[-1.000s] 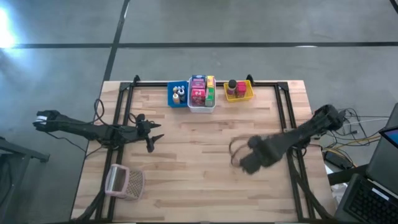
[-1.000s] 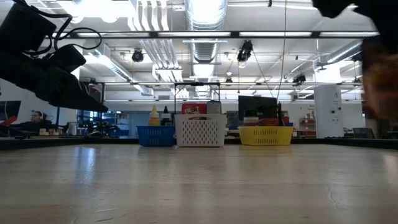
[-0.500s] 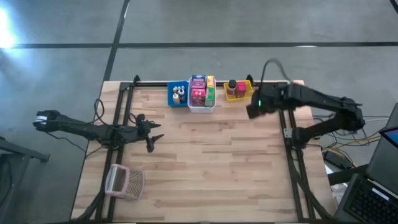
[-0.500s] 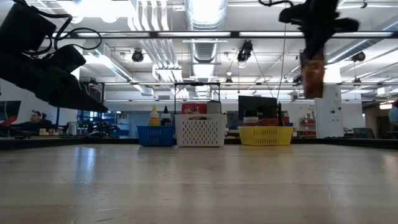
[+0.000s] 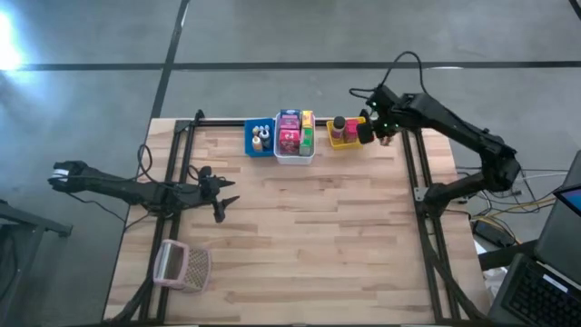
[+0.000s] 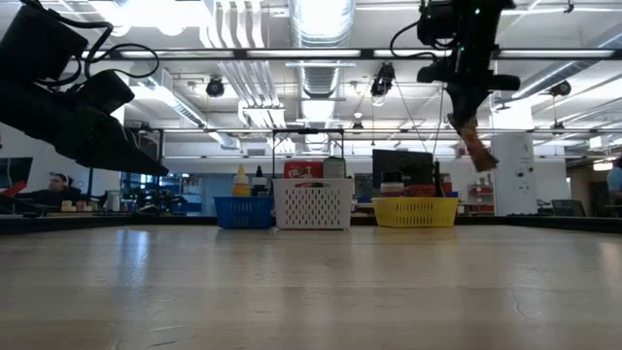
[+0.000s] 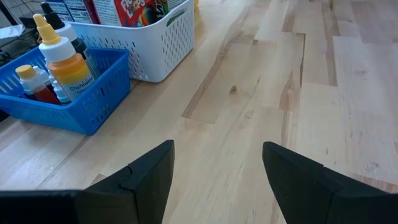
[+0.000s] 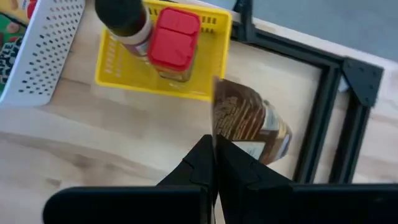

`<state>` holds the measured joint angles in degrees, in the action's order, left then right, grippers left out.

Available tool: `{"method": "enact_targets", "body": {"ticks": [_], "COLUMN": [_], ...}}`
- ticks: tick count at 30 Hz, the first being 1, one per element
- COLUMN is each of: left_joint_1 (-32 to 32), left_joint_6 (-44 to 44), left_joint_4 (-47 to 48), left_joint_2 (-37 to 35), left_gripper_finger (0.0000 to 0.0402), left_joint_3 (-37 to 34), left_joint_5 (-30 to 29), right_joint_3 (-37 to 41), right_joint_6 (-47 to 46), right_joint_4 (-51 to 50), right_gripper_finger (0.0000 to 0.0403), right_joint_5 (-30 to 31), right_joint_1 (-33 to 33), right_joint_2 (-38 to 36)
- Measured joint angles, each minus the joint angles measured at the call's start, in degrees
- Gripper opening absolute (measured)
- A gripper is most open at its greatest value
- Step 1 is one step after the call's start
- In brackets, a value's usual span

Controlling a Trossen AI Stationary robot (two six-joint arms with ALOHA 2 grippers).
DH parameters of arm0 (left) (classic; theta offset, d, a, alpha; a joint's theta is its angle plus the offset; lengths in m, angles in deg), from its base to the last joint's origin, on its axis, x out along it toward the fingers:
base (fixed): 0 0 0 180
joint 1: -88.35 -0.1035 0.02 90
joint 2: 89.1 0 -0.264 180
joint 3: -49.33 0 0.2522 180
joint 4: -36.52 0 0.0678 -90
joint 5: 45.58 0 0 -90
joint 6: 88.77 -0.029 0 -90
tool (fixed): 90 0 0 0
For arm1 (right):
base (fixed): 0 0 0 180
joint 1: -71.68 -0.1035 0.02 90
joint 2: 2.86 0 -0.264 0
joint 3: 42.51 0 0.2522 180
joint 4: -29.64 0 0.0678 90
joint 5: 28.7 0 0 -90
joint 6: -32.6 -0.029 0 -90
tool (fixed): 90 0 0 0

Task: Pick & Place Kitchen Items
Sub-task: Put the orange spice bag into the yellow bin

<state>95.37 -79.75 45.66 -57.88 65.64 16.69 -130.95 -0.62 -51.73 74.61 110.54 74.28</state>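
The right gripper (image 5: 367,133), pinching a brown packet (image 8: 249,124), had swung up from mid-table to hover just beside the yellow bin (image 5: 361,138), so the drop looked close, while the left gripper (image 5: 221,193) waited spread.
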Motion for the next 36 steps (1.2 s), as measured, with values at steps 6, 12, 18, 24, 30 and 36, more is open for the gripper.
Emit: {"method": "enact_targets", "body": {"ticks": [6, 12, 18, 24, 30, 36], "left_joint_1": [0.0, 0.0, 0.0, 0.0, 0.0, 0.0], "left_joint_6": [0.0, 0.0, 0.0, 0.0, 0.0, 0.0], "left_joint_4": [0.0, 0.0, 0.0, 0.0, 0.0, 0.0], "left_joint_2": [0.0, 0.0, 0.0, 0.0, 0.0, 0.0], "left_gripper_finger": [0.025, 0.025, 0.025, 0.025, 0.025, 0.025], "left_joint_3": [0.0, 0.0, 0.0, 0.0, 0.0, 0.0], "left_joint_5": [0.0, 0.0, 0.0, 0.0, 0.0, 0.0], "right_joint_3": [0.0, -0.6, -5.0, -8.3, -8.5, -8.4], "right_joint_6": [5.0, 8.4, 10.7, 11.2, 11.5, 11.3], "right_joint_4": [4.6, 9.0, 9.7, 9.7, 9.5, 9.6], "right_gripper_finger": [0.0008, 0.0008, 0.0007, 0.0007, 0.0007, 0.0007], "right_joint_5": [-1.4, -2.1, -1.8, -2.6, 0.3, 0.3], "right_joint_1": [4.3, 6.7, 8.2, 8.7, 9.5, 9.6], "right_joint_2": [4.4, 8.2, 10.7, 12.5, 13.7, 13.7]}}
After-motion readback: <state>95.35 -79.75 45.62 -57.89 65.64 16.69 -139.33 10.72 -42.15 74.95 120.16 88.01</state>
